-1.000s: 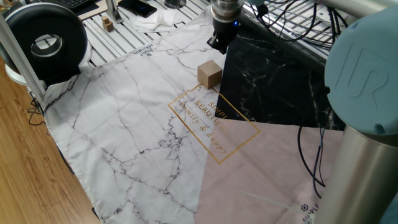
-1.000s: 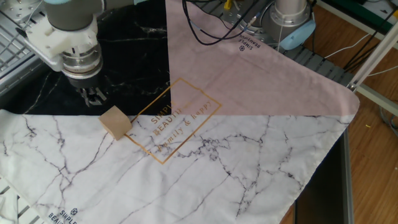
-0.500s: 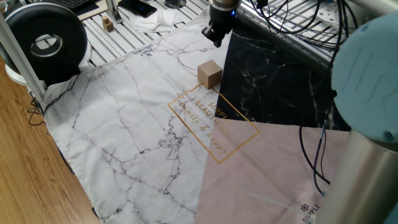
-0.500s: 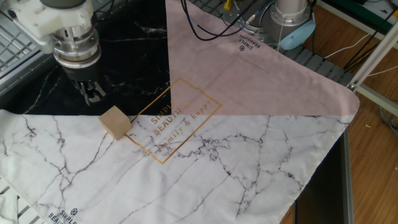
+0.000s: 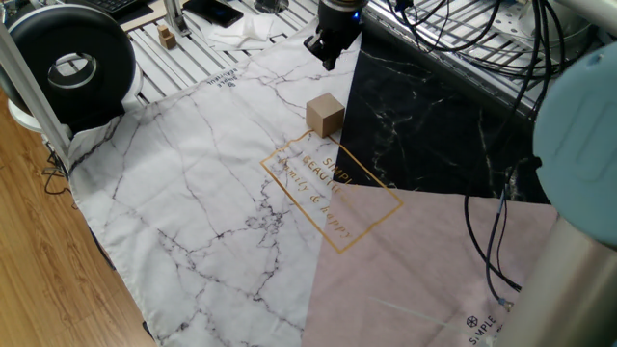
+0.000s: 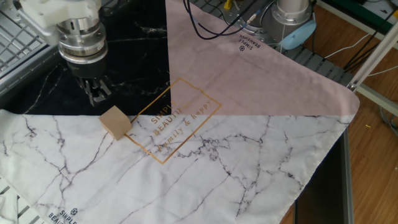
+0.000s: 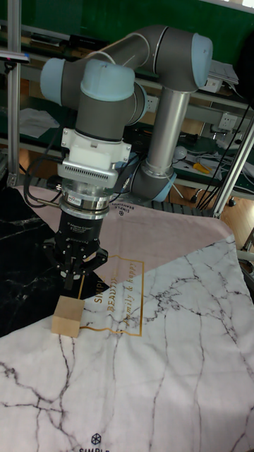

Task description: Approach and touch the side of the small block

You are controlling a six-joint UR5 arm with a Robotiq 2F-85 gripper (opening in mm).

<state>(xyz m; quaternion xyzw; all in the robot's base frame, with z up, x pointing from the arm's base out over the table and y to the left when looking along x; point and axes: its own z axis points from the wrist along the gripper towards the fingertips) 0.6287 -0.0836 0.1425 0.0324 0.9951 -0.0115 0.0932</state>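
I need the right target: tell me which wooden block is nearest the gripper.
The larger tan cube on the marble cloth, just below the gripper. The tiny wooden block sits far off on the slatted table top.

A cloth [image 5: 212, 183] printed in white marble, black marble and plain pink panels covers the table, with gold lettering in a gold frame [image 6: 177, 121] at its middle. Wooden flooring [image 5: 48, 289] shows beside the table, and a round black device [image 5: 67, 63] sits at one corner on the slatted metal surface. Behind, green-backed shelving [image 7: 42, 78] holds clutter and cables.
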